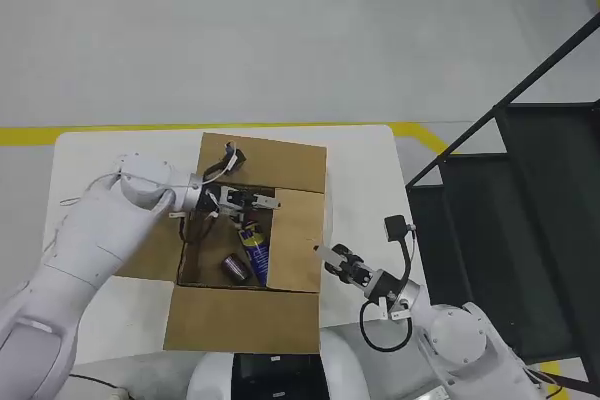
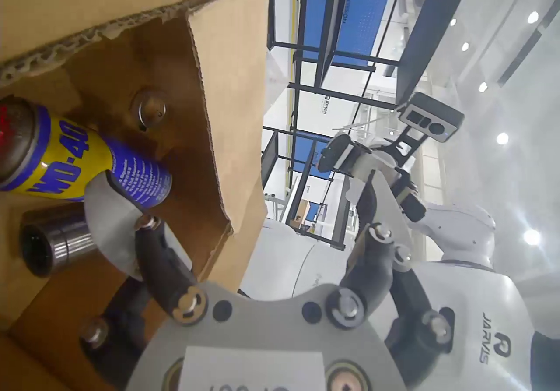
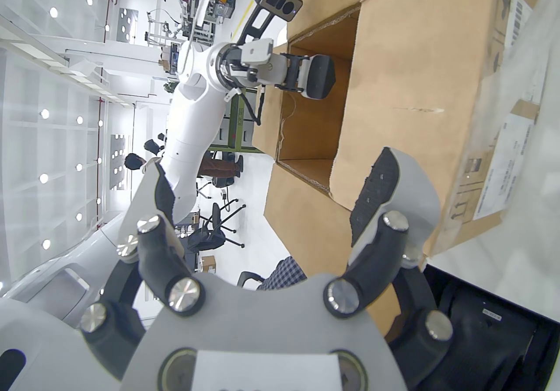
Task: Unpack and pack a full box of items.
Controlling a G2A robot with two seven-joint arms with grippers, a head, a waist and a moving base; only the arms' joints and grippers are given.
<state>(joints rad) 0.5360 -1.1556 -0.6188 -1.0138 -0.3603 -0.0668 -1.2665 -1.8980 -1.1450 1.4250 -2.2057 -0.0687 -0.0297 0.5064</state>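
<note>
An open cardboard box [image 1: 295, 240] stands mid-table with its flaps spread. Inside lie a blue and yellow spray can [image 1: 252, 250] and a short metal cylinder [image 1: 234, 267]. My left gripper [image 1: 252, 200] hovers over the box's opening, open and holding nothing. In the left wrist view the spray can [image 2: 65, 160] and the metal cylinder [image 2: 48, 239] lie close by one finger [image 2: 109, 217], with a small round metal part [image 2: 149, 109] beyond. My right gripper [image 1: 330, 254] is open and empty just off the box's right flap. From the right wrist, the box [image 3: 393, 82] and the left gripper [image 3: 315, 75] show.
The white table [image 1: 365, 180] has bare room to the right of the box and along the far edge. A black metal staircase [image 1: 525, 200] stands off the table's right side. A yellow floor line [image 1: 40, 135] runs behind the table.
</note>
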